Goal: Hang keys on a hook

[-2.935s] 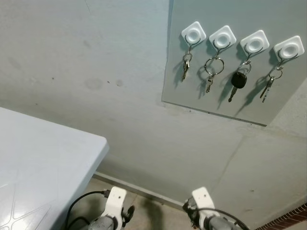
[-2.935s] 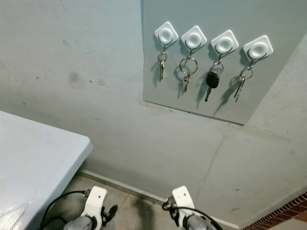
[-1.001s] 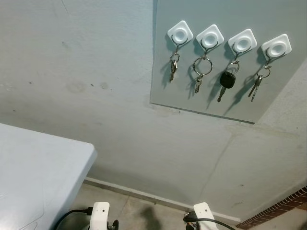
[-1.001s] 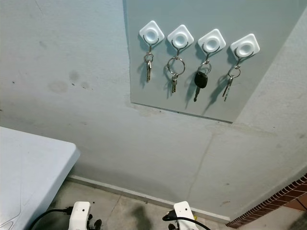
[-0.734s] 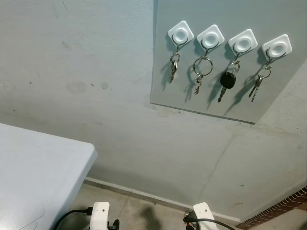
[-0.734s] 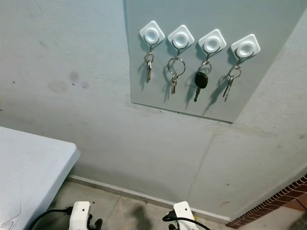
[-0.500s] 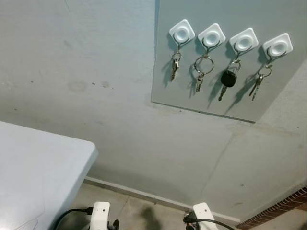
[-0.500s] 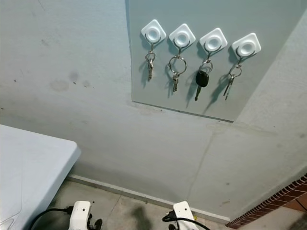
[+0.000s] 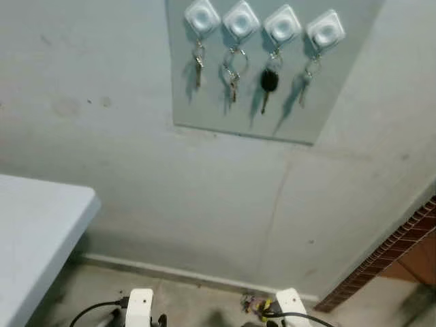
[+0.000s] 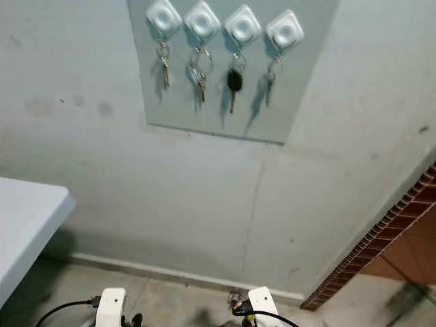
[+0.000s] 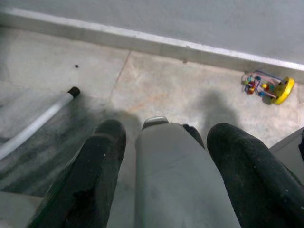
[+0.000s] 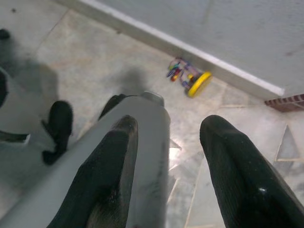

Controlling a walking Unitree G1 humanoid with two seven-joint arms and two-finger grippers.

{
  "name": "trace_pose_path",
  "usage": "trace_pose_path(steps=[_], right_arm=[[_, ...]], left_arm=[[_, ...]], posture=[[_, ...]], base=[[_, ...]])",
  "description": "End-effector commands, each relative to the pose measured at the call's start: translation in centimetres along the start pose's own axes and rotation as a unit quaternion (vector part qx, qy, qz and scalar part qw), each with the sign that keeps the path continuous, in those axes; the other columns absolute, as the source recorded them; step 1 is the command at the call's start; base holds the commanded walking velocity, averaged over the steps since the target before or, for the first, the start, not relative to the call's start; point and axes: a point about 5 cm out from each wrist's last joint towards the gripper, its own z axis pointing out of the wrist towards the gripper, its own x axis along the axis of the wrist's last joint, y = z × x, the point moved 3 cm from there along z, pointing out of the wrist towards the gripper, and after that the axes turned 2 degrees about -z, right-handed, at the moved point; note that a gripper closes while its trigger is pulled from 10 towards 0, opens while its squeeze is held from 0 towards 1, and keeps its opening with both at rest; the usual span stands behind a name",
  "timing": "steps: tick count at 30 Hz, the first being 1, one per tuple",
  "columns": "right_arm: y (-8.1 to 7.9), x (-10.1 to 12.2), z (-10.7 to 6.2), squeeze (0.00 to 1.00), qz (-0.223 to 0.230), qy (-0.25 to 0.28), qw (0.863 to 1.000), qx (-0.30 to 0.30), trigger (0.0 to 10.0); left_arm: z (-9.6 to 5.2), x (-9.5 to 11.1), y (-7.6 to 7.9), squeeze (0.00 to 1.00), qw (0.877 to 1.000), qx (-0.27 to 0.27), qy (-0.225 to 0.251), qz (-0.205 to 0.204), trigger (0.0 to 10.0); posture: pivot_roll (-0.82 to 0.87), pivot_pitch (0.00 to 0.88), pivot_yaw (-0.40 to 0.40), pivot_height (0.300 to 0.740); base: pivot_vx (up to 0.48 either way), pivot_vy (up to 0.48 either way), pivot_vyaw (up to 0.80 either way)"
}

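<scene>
— Where are the keys?
— Four sets, each on its own white hook on the grey wall panel.
— The grippers?
— Left gripper and right gripper hang spread, empty (floor below).

No text, label, brand, number or sign can be read on anything here.
</scene>
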Motion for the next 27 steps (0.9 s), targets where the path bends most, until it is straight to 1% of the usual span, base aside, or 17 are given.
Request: trace_pose_path(steps=[1, 2, 3, 5, 6, 7, 8, 12, 14, 16, 19, 23, 27], right_arm=[[-0.34, -0.71, -0.06, 0.0, 0.005, -0.012, 1.0, 0.004, 10.0], [-0.34, -0.72, -0.07, 0.0, 0.005, -0.012, 1.0, 0.005, 10.0], [-0.33, -0.75, -0.07, 0.0, 0.005, -0.012, 1.0, 0.004, 10.0], [-0.31, -0.72, -0.07, 0.0, 0.004, -0.011, 1.0, 0.003, 10.0], [-0.31, -0.72, -0.07, 0.0, 0.004, -0.011, 1.0, 0.003, 10.0], [0.04, -0.99, -0.14, 0.0, 0.028, -0.017, 0.999, -0.004, 10.0], [0.19, -1.11, -0.17, 0.0, 0.038, -0.02, 0.999, -0.008, 10.0], [0.2, -1.11, -0.17, 0.0, 0.039, -0.02, 0.999, -0.008, 10.0], [0.36, -1.02, -0.25, 0.0, 0.056, -0.006, 0.998, -0.007, 10.0], [0.4, -1.08, -0.26, 0.0, 0.06, -0.007, 0.998, -0.009, 10.0], [0.38, -1.17, -0.26, 0.0, 0.061, -0.011, 0.998, -0.009, 10.0], [0.31, -1.1, -0.24, 0.0, 0.057, -0.01, 0.998, -0.006, 10.0], [0.29, -1.11, -0.24, 0.0, 0.057, -0.01, 0.998, -0.005, 10.0]], left_arm=[[-0.17, -0.84, -0.15, 0.0, 1.0, 0.003, -0.014, -0.006, 10.0], [-0.16, -0.8, -0.08, 0.0, 1.0, 0.001, -0.012, -0.022, 10.0], [-0.15, -0.79, -0.07, 0.0, 1.0, 0.001, -0.013, -0.023, 10.0], [-0.14, -0.82, -0.18, 0.0, 1.0, 0.005, -0.017, -0.003, 10.0], [-0.14, -0.82, -0.18, 0.0, 1.0, 0.005, -0.017, -0.003, 10.0], [-0.14, -0.74, -0.26, 0.0, 1.0, 0.009, -0.014, -0.008, 10.0], [-0.14, -0.7, -0.3, 0.0, 1.0, 0.01, -0.013, -0.01, 10.0], [-0.14, -0.7, -0.3, 0.0, 1.0, 0.01, -0.013, -0.01, 10.0], [-0.16, -0.75, -0.44, 0.0, 1.0, 0.008, -0.015, -0.009, 10.0], [-0.16, -0.78, -0.4, 0.0, 1.0, 0.007, -0.016, -0.009, 10.0], [-0.18, -0.91, -0.36, 0.0, 1.0, 0.008, -0.018, -0.018, 10.0], [-0.15, -0.94, -0.03, 0.0, 1.0, 0.003, -0.019, -0.011, 10.0], [-0.15, -0.98, 0.01, 0.0, 1.0, 0.003, -0.02, -0.009, 10.0]], posture=[[-0.14, 0.0, -0.024, 0.649], [-0.14, 0.0, -0.024, 0.649], [-0.14, 0.0, -0.024, 0.649], [-0.14, 0.0, -0.024, 0.649], [-0.14, 0.0, -0.024, 0.649], [-0.13, 0.0, -0.027, 0.649], [-0.13, 0.0, -0.027, 0.649], [-0.13, 0.0, -0.027, 0.649], [-0.13, 0.0, -0.024, 0.668], [-0.13, 0.0, -0.024, 0.678], [-0.13, 0.0, -0.024, 0.697], [-0.14, 0.0, -0.026, 0.732], [-0.13, 0.0, -0.026, 0.74]], base=[[0.0, 0.0, 0.0], [0.0, 0.0, 0.0], [0.0, 0.0, 0.0], [0.0, 0.0, 0.0], [0.0, 0.0, 0.0], [0.0, 0.0, 0.0], [0.0, 0.0, 0.0], [0.0, 0.0, 0.0], [0.0, 0.0, 0.0], [0.0, 0.0, 0.0], [0.0, 0.0, 0.0], [0.0, 0.0, 0.0], [0.0, 0.0, 0.0]])
